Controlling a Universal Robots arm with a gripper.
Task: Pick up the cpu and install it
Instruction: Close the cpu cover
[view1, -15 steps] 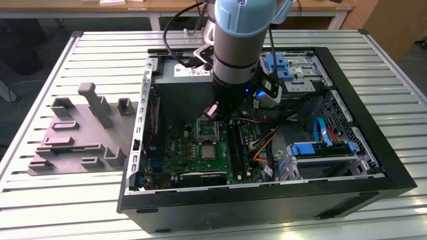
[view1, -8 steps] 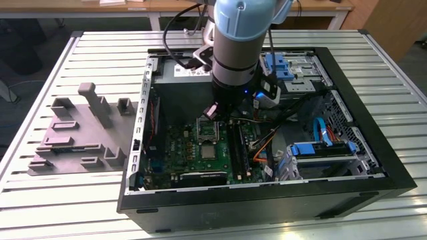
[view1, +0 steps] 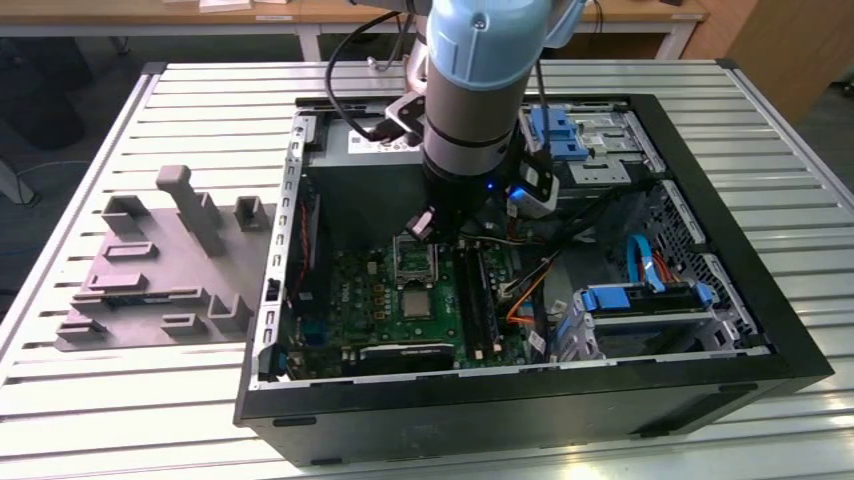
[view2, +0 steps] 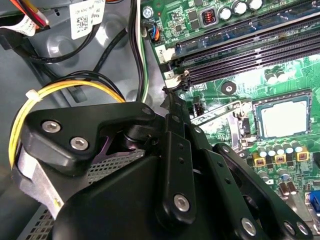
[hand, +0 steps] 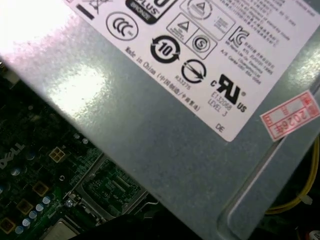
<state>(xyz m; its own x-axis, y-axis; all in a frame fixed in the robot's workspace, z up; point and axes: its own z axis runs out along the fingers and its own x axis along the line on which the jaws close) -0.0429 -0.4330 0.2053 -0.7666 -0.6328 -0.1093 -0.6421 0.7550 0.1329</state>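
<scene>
You have one cpu (view1: 418, 303) (view2: 281, 120), lying flat on the green board (view1: 387, 300) inside the open case (view1: 747, 330), with one raised socket frame (view1: 415, 260) just at its 12 o'clock in the exterior view. The gripper (view1: 441, 225) hangs above that frame; its jaws are clenched, with nothing between them. One grey fixture (view1: 160, 270) sits on the bench (view1: 120, 420) at the case's 9 o'clock.
</scene>
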